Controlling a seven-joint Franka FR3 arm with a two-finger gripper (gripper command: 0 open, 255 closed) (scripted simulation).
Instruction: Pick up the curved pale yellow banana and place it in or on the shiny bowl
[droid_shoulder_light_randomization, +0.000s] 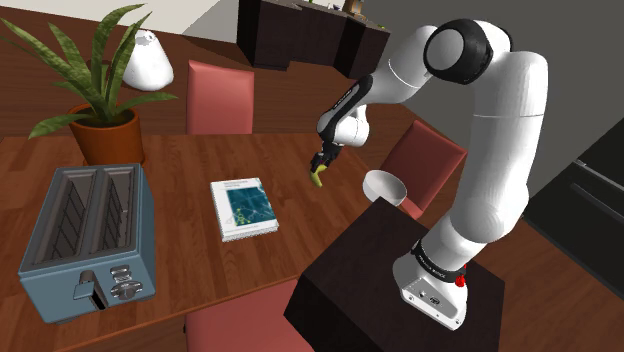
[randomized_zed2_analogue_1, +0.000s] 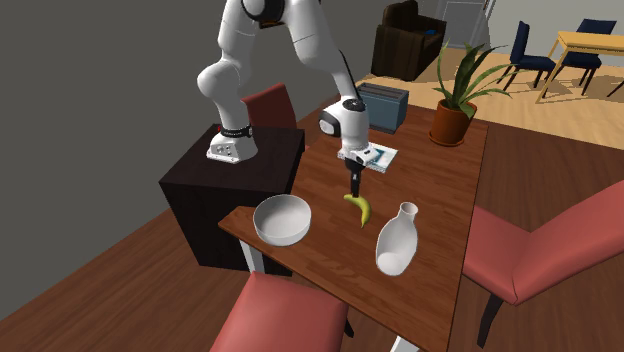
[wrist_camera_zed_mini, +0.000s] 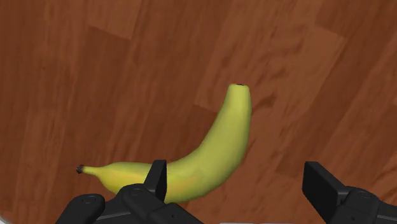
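- Well, farthest to the shoulder view's left of the book (droid_shoulder_light_randomization: 243, 207) sits a blue-grey two-slot toaster (droid_shoulder_light_randomization: 85, 240) on the wooden table (droid_shoulder_light_randomization: 180, 165).
- Behind the book and also to its left stands a leafy plant (droid_shoulder_light_randomization: 95, 110) in a terracotta pot, with a white vase (droid_shoulder_light_randomization: 148, 58) a little past it.
- The book itself lies flat, pale, with a blue-green picture on its cover.
- Just to the book's right lies the banana (droid_shoulder_light_randomization: 318, 180), yellow-green and curved, on the bare wood, with the black gripper (droid_shoulder_light_randomization: 321, 160) pointing down right above it.
- Seen from the wrist, the fingers (wrist_camera_zed_mini: 158, 181) stand wide apart. One crosses in front of the banana's middle and the other hangs over bare wood off to its side, so nothing is clasped.
- Further right of the book, beyond the banana and apart from it, a white bowl (droid_shoulder_light_randomization: 385, 187) sits near the table's edge.
- Rightmost from the book, the dark stand (droid_shoulder_light_randomization: 350, 270) carries the white arm (droid_shoulder_light_randomization: 500, 150).
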